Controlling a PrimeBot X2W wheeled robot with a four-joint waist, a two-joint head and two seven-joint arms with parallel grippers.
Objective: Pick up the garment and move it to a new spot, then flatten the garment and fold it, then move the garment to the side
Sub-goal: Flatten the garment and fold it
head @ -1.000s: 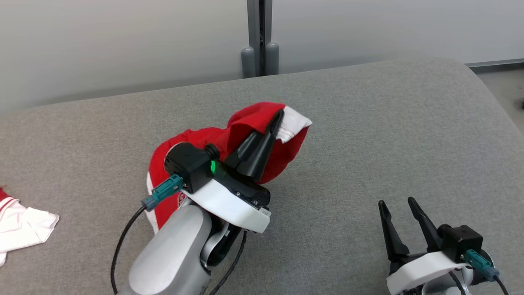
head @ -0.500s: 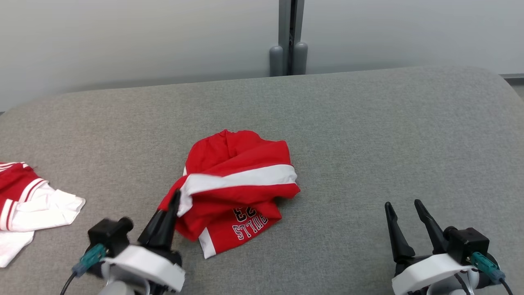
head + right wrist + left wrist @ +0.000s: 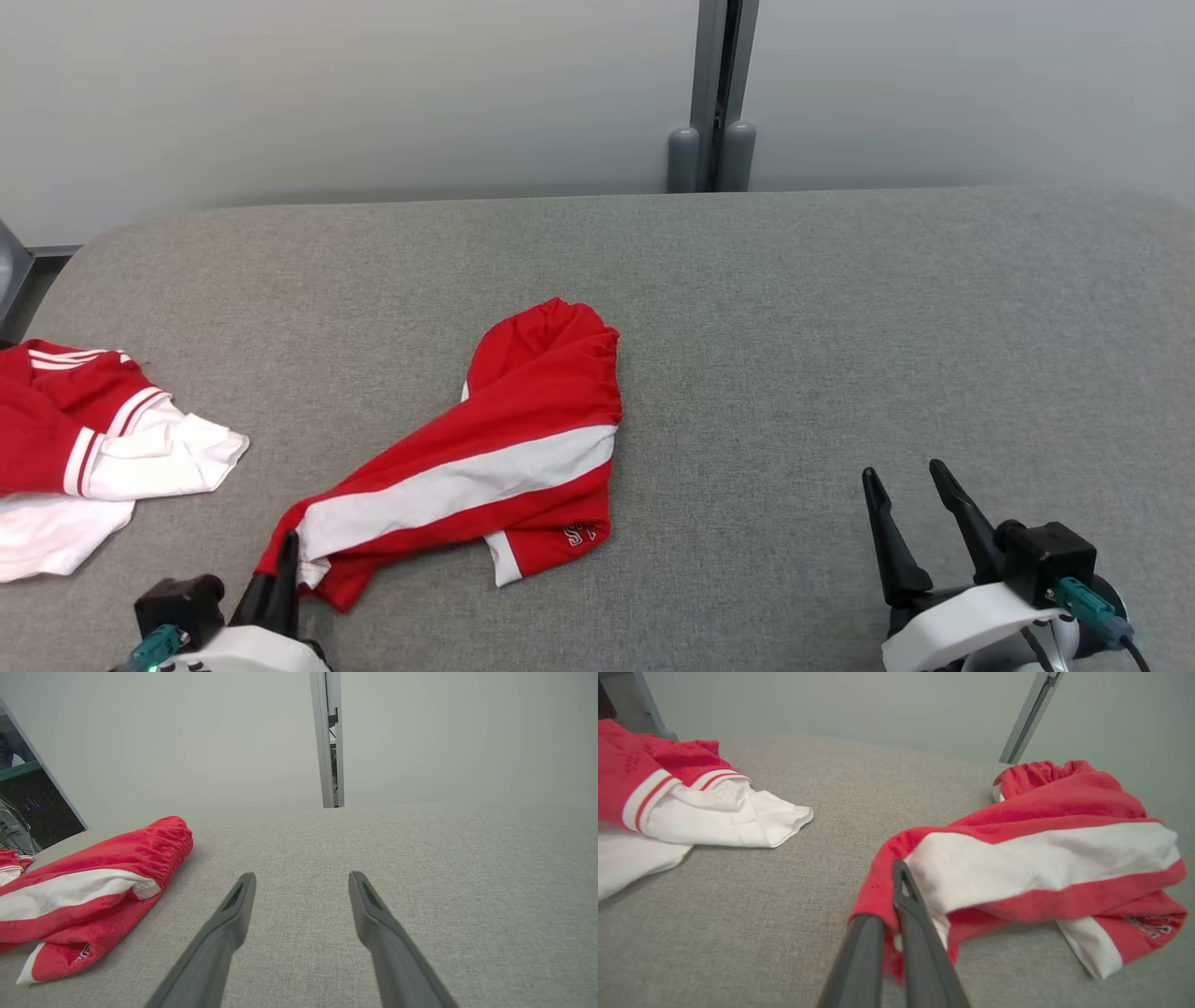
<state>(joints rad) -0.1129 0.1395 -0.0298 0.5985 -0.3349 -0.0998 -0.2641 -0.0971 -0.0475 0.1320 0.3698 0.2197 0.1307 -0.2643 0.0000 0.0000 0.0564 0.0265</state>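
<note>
Your left gripper (image 3: 288,551) is pinching the red shorts (image 3: 532,411); your right gripper (image 3: 904,471) is holding its jaws spread.

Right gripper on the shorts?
No, the right gripper is open over bare cushion, with the shorts lying apart from it.

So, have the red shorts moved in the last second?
Yes. Against the post, the shorts have come left and toward the robot, nearer the other garment, dragged by the left end effector.
</note>
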